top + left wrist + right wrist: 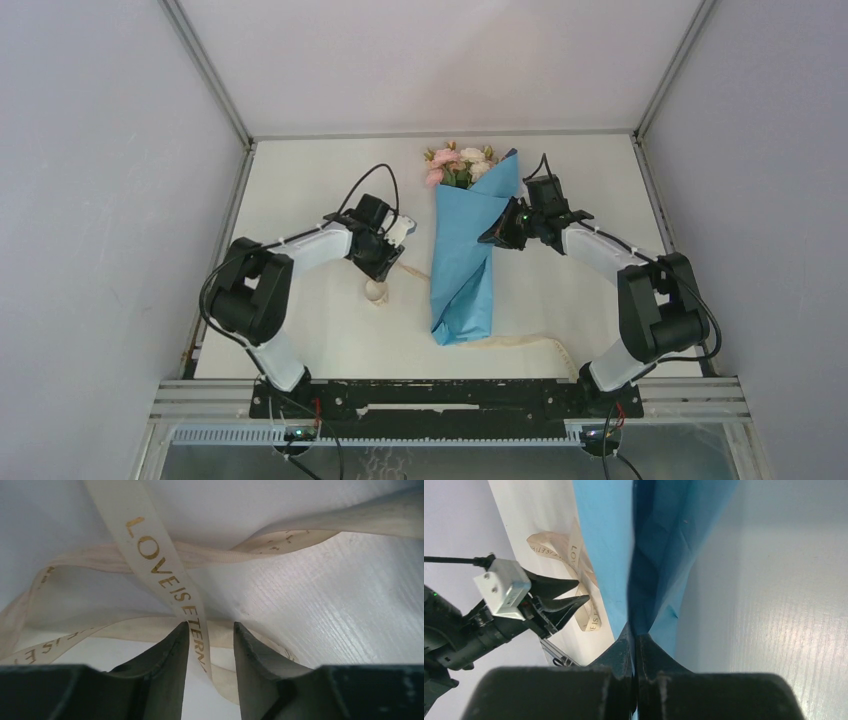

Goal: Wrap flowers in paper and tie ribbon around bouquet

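Straddling one flat strand of limp, likely slippery ribbon (155,560), the left gripper (210,630) stood half-spread. The right gripper (634,641), pressed together, pinched the thin paper (664,540) at a fold.

You're looking at cream ribbon (160,565) with gold lettering; the paper (462,255) shows light blue on one face, darker blue on the other; roses (455,160) pink, peach and cream.

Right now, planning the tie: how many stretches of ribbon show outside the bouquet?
2. A ribbon loop lies left of the bouquet, at the left jaws; a ribbon tail trails right from its base. They may join underneath.
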Robot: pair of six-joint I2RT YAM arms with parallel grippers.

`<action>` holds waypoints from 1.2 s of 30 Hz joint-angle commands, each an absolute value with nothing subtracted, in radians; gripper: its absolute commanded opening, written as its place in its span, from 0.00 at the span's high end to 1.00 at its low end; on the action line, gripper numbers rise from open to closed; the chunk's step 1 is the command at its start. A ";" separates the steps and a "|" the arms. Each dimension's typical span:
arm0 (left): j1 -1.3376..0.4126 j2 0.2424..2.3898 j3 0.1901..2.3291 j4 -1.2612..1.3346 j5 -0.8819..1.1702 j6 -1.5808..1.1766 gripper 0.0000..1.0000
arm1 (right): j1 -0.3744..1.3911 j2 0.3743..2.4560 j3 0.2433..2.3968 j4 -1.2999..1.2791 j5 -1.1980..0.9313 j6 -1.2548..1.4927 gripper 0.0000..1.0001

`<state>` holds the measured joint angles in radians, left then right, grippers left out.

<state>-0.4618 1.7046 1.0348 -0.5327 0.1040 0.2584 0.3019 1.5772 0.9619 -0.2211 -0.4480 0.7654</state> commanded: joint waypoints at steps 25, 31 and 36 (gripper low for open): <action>-0.387 1.386 1.241 -0.746 0.321 0.284 0.98 | 0.449 1.489 0.930 -0.137 -0.441 0.888 1.00; -0.379 1.384 1.104 -0.716 0.278 0.282 0.99 | 0.494 1.523 0.856 -0.087 -0.415 0.908 1.00; -0.240 1.328 1.008 -0.720 0.292 0.284 0.97 | 0.500 1.548 0.796 -0.062 -0.387 0.897 1.00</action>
<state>-0.3634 1.3880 1.0641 -0.7059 0.2649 0.2810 0.4885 1.5341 0.8139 -0.1162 -0.4030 0.8864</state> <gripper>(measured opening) 0.013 0.007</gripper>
